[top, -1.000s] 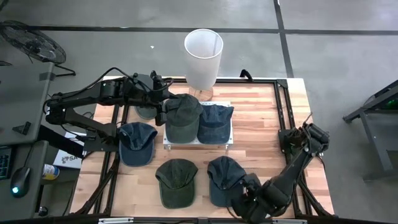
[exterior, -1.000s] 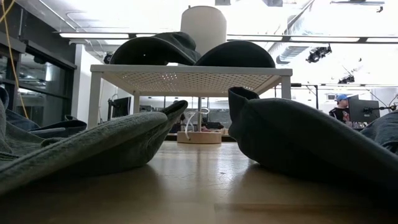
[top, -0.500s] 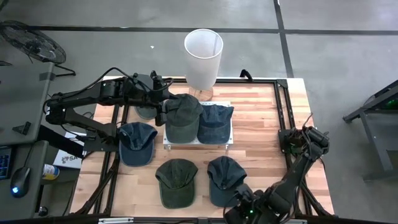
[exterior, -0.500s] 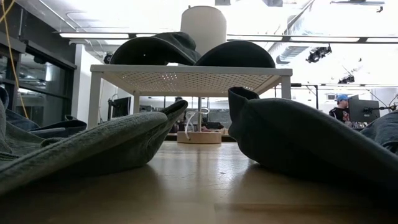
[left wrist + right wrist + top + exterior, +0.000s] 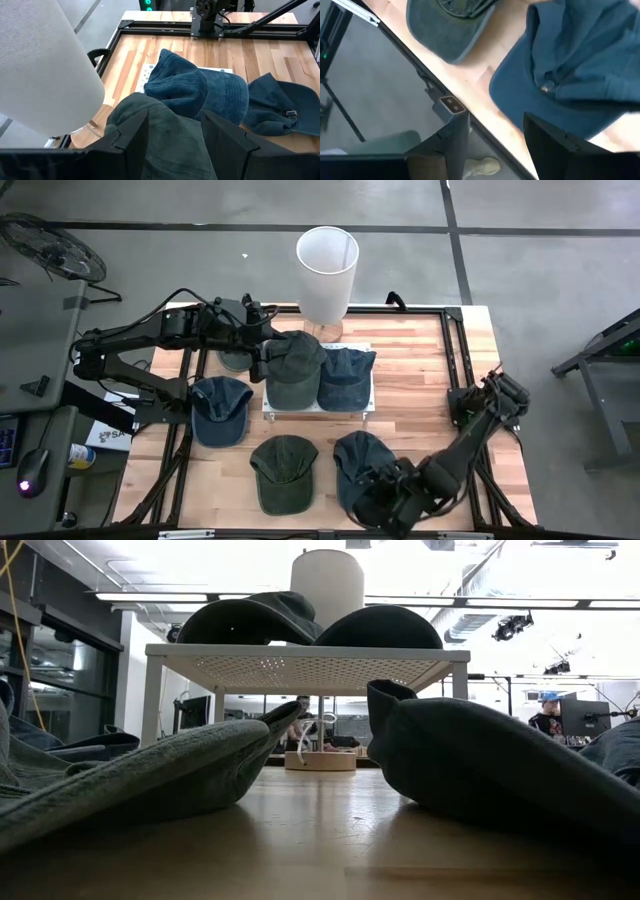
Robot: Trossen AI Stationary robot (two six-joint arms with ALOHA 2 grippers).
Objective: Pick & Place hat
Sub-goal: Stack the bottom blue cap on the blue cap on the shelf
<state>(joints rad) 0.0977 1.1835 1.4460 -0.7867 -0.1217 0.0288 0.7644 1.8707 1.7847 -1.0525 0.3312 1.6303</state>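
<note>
**Left gripper at the green cap on the rack; right gripper low over the near edge**

Wooden slatted table [image 5: 420, 395] with a black frame. A small white perforated rack [image 5: 318, 412] stands mid-table, toward the far side. Two caps on it: a dark green cotton cap [image 5: 294, 367] on the left, a navy denim cap [image 5: 346, 376] on the right, the two touching

Left gripper [image 5: 262, 352] sits at the far-left edge of the green cap. From its wrist camera the two dark fingers [image 5: 131, 131] stand spread, with the green crown [image 5: 172, 145] filling the space between them; cannot tell if they press on the cloth

Right gripper [image 5: 385, 502] is at the near edge of the table, just over the near-right blue cap [image 5: 358, 460]. Fingers [image 5: 451, 139] parted, nothing between them; that cap's brim [image 5: 560, 100] lies just ahead

Loose on the table: a blue cap [image 5: 220, 408] left of the rack, an olive green cap [image 5: 283, 470] near centre

A tall white cylinder bin [image 5: 327, 272] stands on the table near the far edge
</note>
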